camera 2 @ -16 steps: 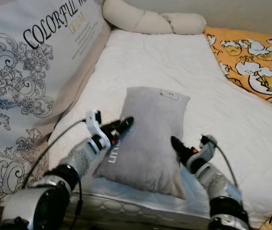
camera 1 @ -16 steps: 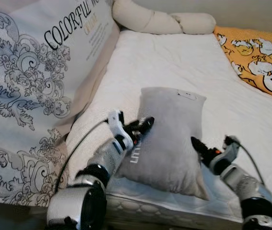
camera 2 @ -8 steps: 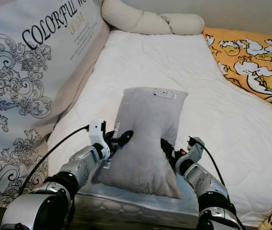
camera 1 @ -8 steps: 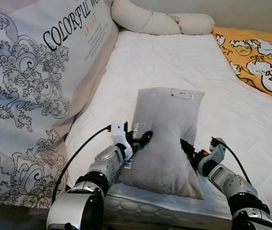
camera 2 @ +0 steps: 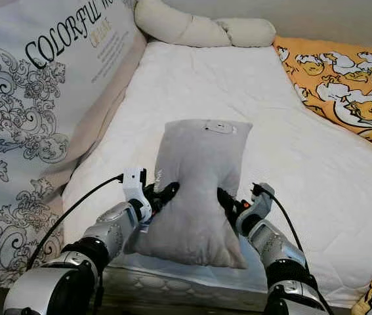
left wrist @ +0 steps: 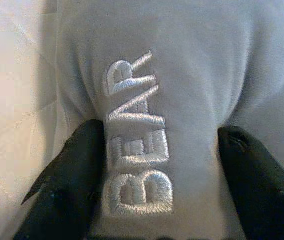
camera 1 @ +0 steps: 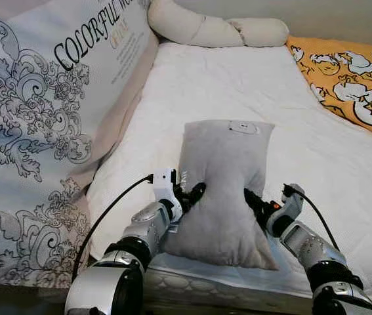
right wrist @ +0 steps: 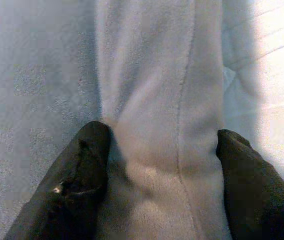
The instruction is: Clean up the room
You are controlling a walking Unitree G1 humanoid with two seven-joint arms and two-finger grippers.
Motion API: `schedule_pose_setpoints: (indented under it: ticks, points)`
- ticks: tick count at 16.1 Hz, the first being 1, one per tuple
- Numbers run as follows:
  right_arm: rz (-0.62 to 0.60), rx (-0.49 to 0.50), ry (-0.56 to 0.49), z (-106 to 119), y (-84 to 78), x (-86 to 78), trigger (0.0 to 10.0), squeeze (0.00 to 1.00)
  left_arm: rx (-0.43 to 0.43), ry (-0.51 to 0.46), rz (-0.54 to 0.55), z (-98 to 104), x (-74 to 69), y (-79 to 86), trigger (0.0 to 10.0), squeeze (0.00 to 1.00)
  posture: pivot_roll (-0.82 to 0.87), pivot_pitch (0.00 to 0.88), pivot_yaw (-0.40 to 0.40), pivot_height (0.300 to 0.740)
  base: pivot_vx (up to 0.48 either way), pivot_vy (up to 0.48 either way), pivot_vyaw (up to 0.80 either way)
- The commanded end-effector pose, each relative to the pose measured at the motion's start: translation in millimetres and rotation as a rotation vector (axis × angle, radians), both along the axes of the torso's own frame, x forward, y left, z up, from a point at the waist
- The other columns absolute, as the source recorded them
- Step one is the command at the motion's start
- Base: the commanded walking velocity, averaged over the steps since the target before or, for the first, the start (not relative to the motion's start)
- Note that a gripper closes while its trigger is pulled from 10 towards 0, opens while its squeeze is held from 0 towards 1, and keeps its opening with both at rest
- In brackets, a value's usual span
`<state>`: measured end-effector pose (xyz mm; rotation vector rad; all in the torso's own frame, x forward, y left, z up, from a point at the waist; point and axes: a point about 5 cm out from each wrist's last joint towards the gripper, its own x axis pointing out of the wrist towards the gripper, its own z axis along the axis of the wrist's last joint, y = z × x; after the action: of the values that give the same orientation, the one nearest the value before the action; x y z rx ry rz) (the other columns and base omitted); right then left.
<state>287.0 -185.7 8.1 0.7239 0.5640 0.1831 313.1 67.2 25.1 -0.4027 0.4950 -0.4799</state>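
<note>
Pillow, soft grey plush rectangle (camera 1: 222,177), lies on the white quilted mattress (camera 1: 238,85) near its front edge, pinched inward at mid-length from both sides. Left gripper (camera 1: 192,194) and right gripper (camera 1: 251,199) each have their black fingers part-spread, clamping a fold of fleece. Left wrist view resolves raised embroidered "BEAR" lettering (left wrist: 136,145); right wrist view resolves a stitched seam (right wrist: 182,125).

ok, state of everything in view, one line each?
grey pillow: on the mattress, squeezed at both sides
left gripper: shut on the pillow's left edge
right gripper: shut on its right edge
mattress: bare white
yellow blanket: spread at right
long cream pillow: at the far end
</note>
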Motion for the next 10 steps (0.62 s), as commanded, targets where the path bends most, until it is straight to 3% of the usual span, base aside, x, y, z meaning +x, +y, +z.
schedule_pose_setpoints:
  ticks: [1,6,10]
  points:
    - [0.066,-0.001,0.015,-1,14.2,1.9,0.0,0.00,0.004,0.060,-0.044,-11,-11.3,-7.2,0.0,0.00,-0.18,0.000,0.007,0.740,0.000,0.000,0.00]
    - [0.130,0.011,-0.011,2,27.2,4.9,0.0,0.00,-0.051,0.050,-0.032,-5,-5.8,-6.6,0.0,0.00,-0.16,0.000,0.010,0.740,0.000,0.000,0.00]
    - [0.110,0.002,-0.048,8,32.3,13.1,0.0,0.00,0.036,-0.031,-0.049,5,3.3,-1.5,0.0,0.00,-0.13,0.000,0.009,0.740,0.000,0.000,0.00]
